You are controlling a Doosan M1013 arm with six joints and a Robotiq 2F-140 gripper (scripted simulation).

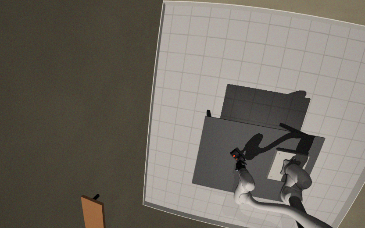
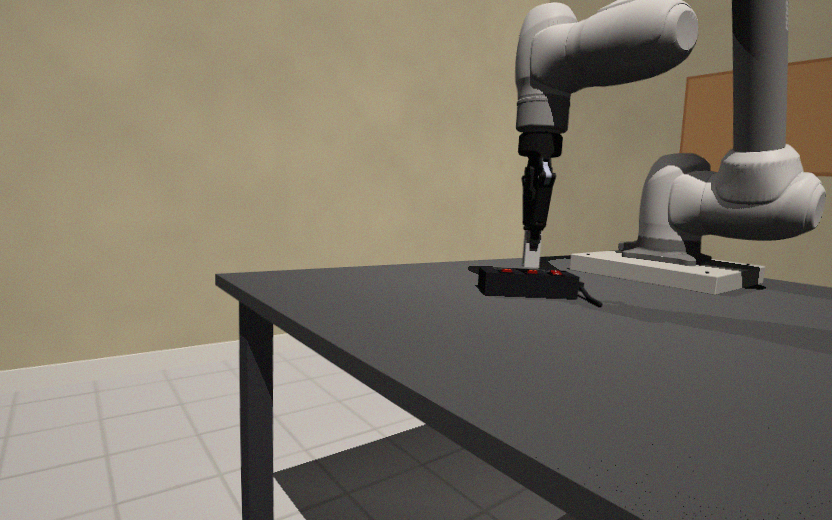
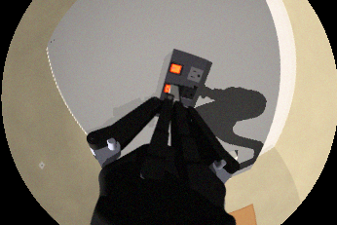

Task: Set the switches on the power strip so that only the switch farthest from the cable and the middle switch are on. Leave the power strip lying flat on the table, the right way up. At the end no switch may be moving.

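A black power strip (image 2: 528, 281) lies flat on the dark table, its short cable (image 2: 589, 298) leaving at the right end. It has three red switches along its top. In the wrist view the strip (image 3: 183, 77) shows two bright orange switches: the far one (image 3: 175, 67) and the middle one (image 3: 168, 89); the third is hidden behind my fingers. In the overhead view the strip (image 1: 236, 154) shows red lights. My gripper (image 2: 530, 258) is shut, points straight down, and its tips stand on or just above the strip near the middle switch. It also shows in the wrist view (image 3: 171, 106).
The robot's white base plate (image 2: 663, 271) is on the table behind the strip to the right. The table's near-left edge (image 2: 316, 336) drops to a tiled floor. An orange board (image 2: 813, 116) hangs on the wall behind the arm.
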